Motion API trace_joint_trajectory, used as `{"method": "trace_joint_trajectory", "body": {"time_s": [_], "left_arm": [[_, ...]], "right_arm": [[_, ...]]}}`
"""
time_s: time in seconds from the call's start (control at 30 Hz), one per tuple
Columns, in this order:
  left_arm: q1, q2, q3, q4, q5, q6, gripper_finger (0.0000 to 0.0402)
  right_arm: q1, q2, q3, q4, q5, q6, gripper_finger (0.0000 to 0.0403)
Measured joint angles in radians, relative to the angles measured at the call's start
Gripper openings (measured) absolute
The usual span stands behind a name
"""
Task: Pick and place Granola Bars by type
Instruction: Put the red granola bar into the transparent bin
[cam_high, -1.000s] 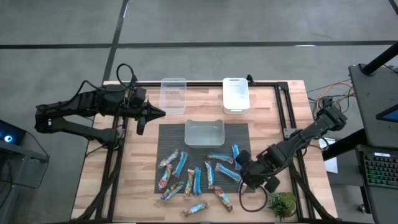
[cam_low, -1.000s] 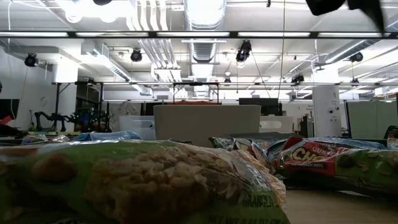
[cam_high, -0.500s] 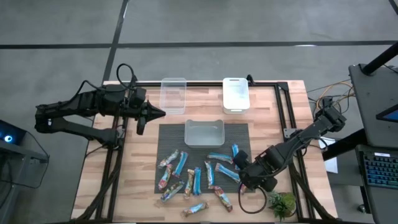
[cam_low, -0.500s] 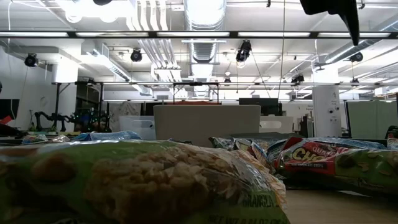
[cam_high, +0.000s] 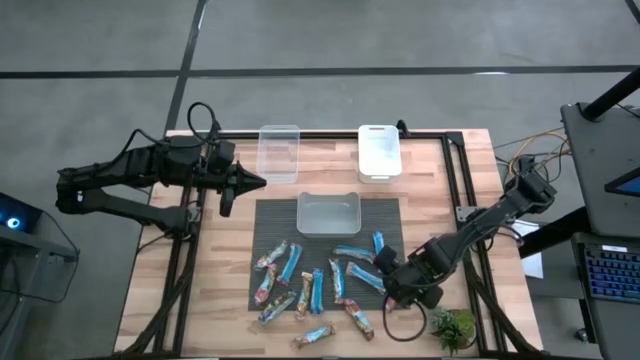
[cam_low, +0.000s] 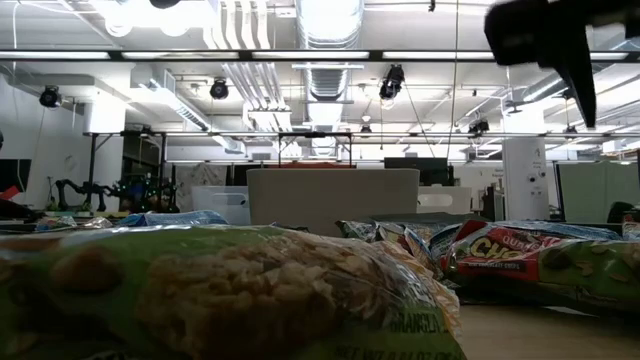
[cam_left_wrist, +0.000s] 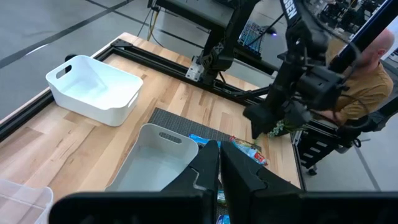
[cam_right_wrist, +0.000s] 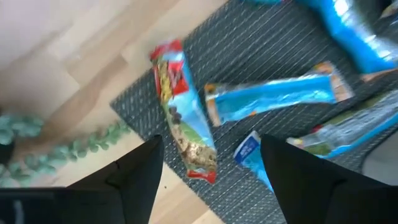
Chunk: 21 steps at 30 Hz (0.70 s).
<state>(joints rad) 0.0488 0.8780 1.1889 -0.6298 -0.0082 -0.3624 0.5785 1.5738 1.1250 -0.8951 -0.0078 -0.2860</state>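
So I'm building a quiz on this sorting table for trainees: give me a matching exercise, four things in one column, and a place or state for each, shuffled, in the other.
Things:
1. left gripper
2. right gripper
3. opaque white rectangular tub
4. small green plant

Places or states:
A. near right corner of the table
B. shut, beside the clear plastic tub
C. far edge, right of centre
D. open, above the wrapped granola bars on the dark ribbed mat

Pairs: 1-B, 2-D, 3-C, 4-A
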Motion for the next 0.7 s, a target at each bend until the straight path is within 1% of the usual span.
{"method": "trace_joint_trajectory", "body": {"time_s": [0.23, 0.37, 0.5, 0.7], "left_arm": [[0.000, 0.000, 0.000, 0.000, 0.000, 0.000, 0.0000], [0.000, 0.000, 0.000, 0.000, 0.000, 0.000, 0.0000], [0.000, 0.000, 0.000, 0.000, 0.000, 0.000, 0.0000], [0.000, 0.000, 0.000, 0.000, 0.000, 0.000, 0.0000]], "right_arm": [[0.000, 0.000, -0.134, 0.096, 0.000, -0.079, 0.0256], [0.000, 0.000, -0.185, 0.120, 0.000, -0.084, 0.0252], [0.000, 0.000, -0.206, 0.125, 0.000, -0.084, 0.0251], [-0.001, 0.000, -0.198, 0.141, 0.000, -0.088, 0.0249]]}}
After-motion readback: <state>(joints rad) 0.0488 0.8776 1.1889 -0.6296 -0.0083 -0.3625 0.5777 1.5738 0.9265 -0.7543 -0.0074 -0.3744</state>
